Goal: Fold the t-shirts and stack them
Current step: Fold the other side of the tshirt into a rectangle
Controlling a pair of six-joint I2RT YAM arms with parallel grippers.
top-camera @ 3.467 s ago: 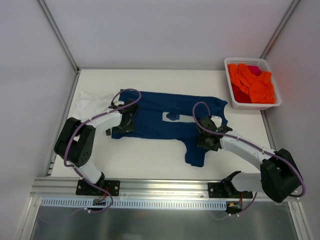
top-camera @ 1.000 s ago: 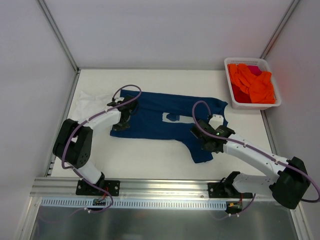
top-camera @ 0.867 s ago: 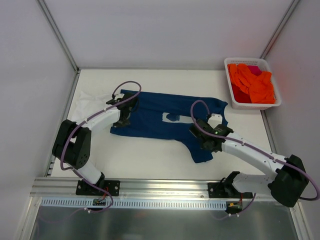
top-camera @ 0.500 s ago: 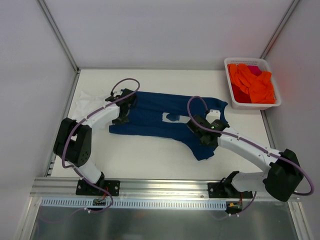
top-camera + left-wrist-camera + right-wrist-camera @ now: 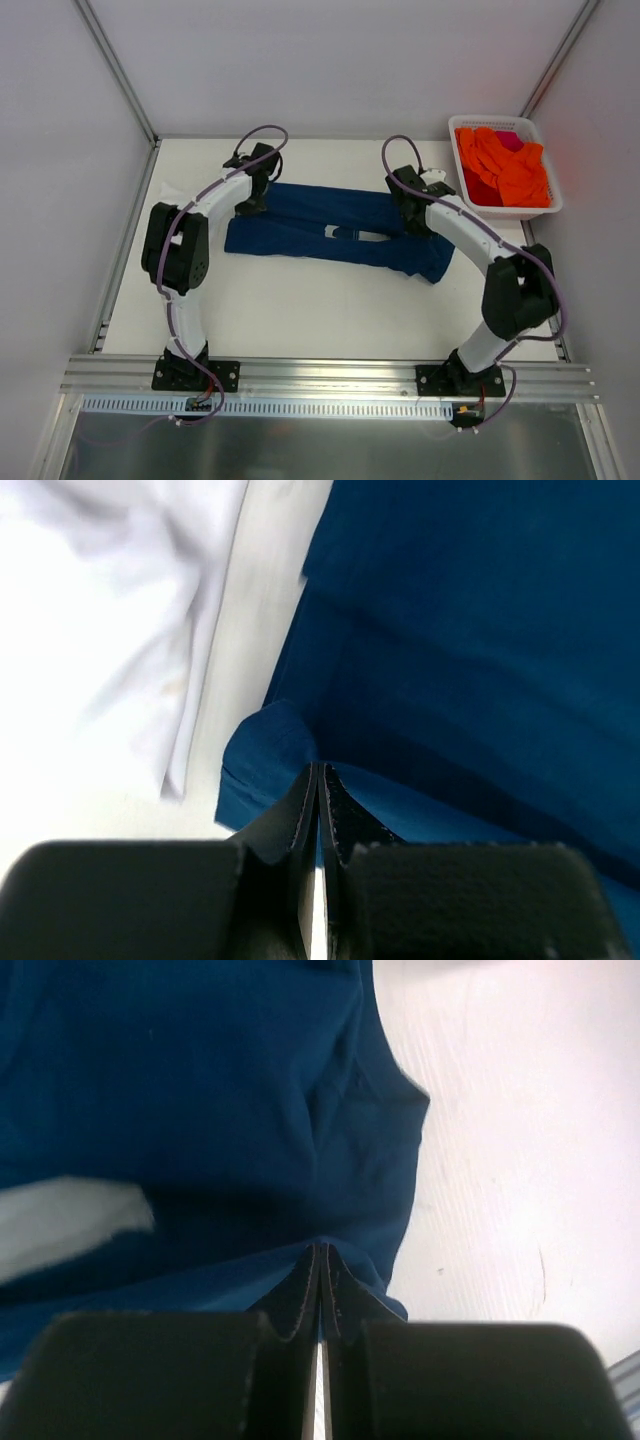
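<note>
The navy blue t-shirt (image 5: 330,228) lies across the middle of the table as a long doubled band, a sliver of its pale print (image 5: 340,232) showing in the fold. My left gripper (image 5: 250,203) is shut on the shirt's left end; in the left wrist view the fingertips (image 5: 320,780) pinch a blue hem. My right gripper (image 5: 420,212) is shut on the right end, and the right wrist view shows blue cloth (image 5: 220,1110) draped over its closed tips (image 5: 320,1255). The white t-shirt (image 5: 100,620) lies crumpled just left of the navy one.
A white basket (image 5: 512,213) holding orange cloths (image 5: 500,165) stands at the back right corner. Grey enclosure walls and metal frame posts border the table. Both arms reach out toward the far half of the table.
Both grippers have carried the shirt's near edge away from me toward the back, folding the navy shirt over itself into a narrower band. The hanging sleeve at the front right is now tucked in.
</note>
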